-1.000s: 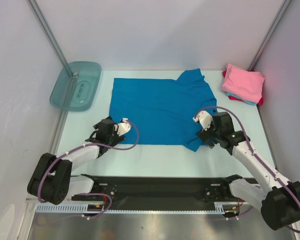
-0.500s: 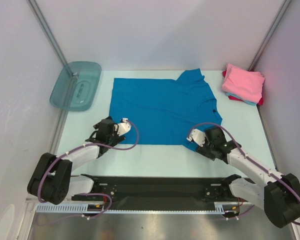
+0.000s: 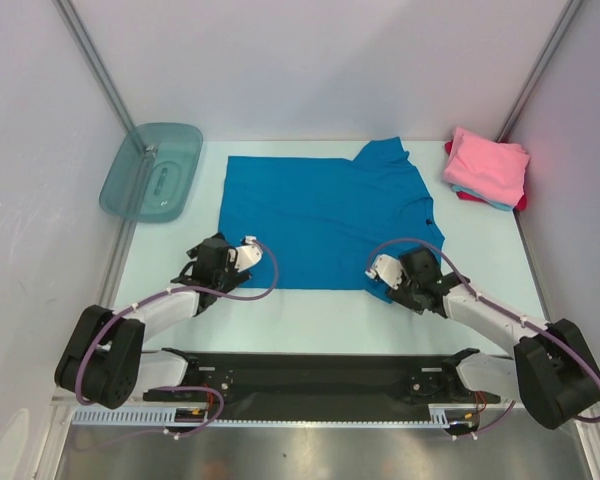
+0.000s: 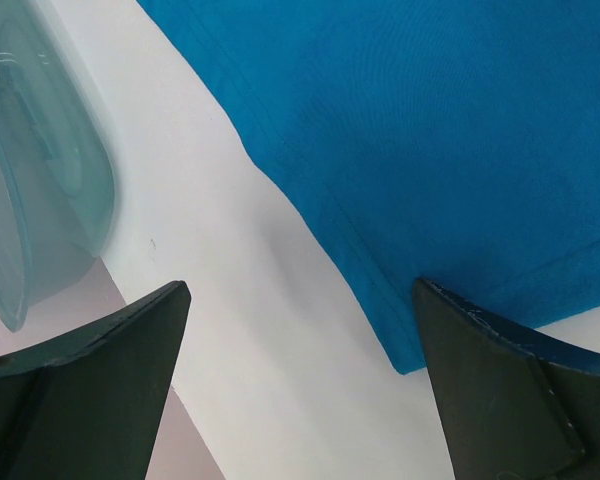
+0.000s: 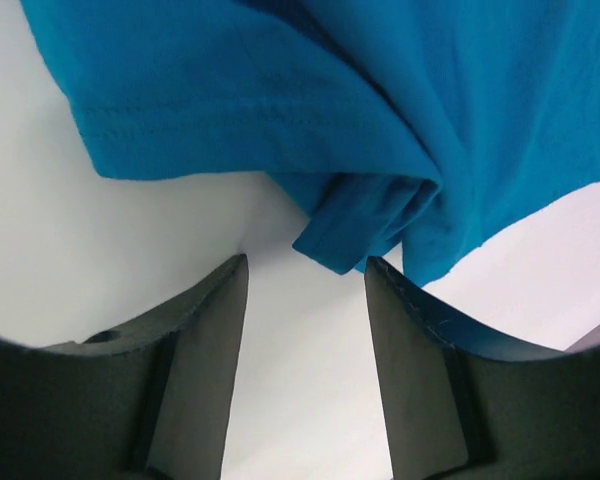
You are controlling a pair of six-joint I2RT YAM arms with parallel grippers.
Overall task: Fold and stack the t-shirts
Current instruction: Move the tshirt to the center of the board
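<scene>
A bright blue t-shirt (image 3: 320,215) lies spread flat on the white table, one sleeve at the far right. My left gripper (image 3: 205,258) (image 4: 300,290) hovers open by the shirt's near left corner (image 4: 405,350), which lies just inside its right finger. My right gripper (image 3: 398,285) (image 5: 306,262) sits low at the near right corner. Its jaws are partly apart and hold nothing. A bunched fold of blue hem (image 5: 350,225) lies just ahead of its tips. Folded t-shirts (image 3: 488,165), pink on top with light blue and red edges below, are stacked at the far right.
A translucent teal plastic tub (image 3: 152,170) (image 4: 40,200) leans at the far left corner. White walls with metal posts close in the table on three sides. The black base rail (image 3: 320,375) runs along the near edge.
My right gripper has dropped and moved left toward me, from the shirt's right edge to its near right corner, and its jaws have narrowed. The left arm has stayed still.
</scene>
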